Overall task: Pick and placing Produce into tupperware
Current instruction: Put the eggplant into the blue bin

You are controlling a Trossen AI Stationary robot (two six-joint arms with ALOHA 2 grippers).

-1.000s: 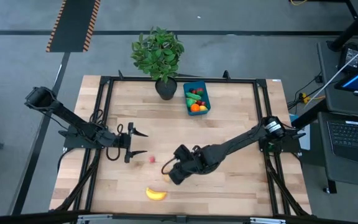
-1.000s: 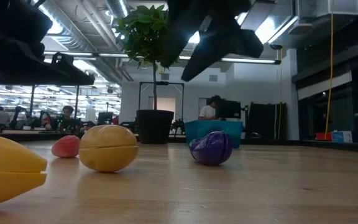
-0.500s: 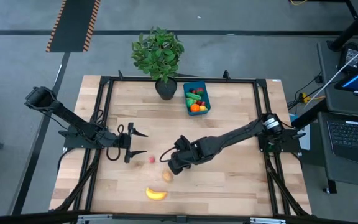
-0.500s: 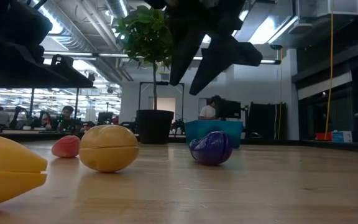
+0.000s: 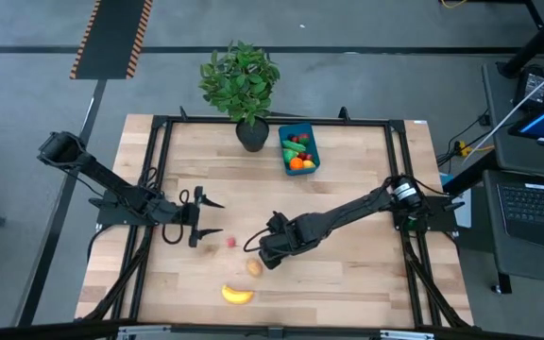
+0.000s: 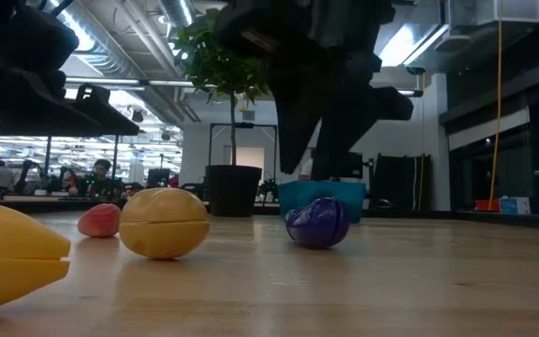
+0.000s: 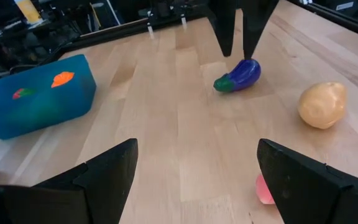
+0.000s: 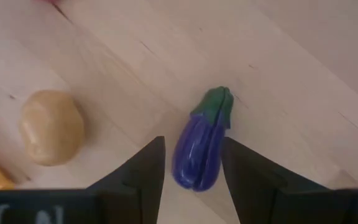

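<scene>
A purple eggplant with a green stem lies on its side on the wooden table. My right gripper hangs open just above it, pointing steeply down, one finger over each long side, apart from it. Beside it lie a tan potato, a red berry and a yellow banana. The blue tupperware stands at the far side with several produce pieces inside. My left gripper waits open over the table's left part.
A potted plant in a dark pot stands at the far edge, left of the tupperware. A black frame runs around the table. Bare wood lies between the eggplant and the tupperware. People sit in the room beyond the table.
My right gripper has come down and a little toward the far edge, off the potato and over the eggplant. It has tipped steeper, so its fingers now point nearly straight down. The produce has stayed in place.
</scene>
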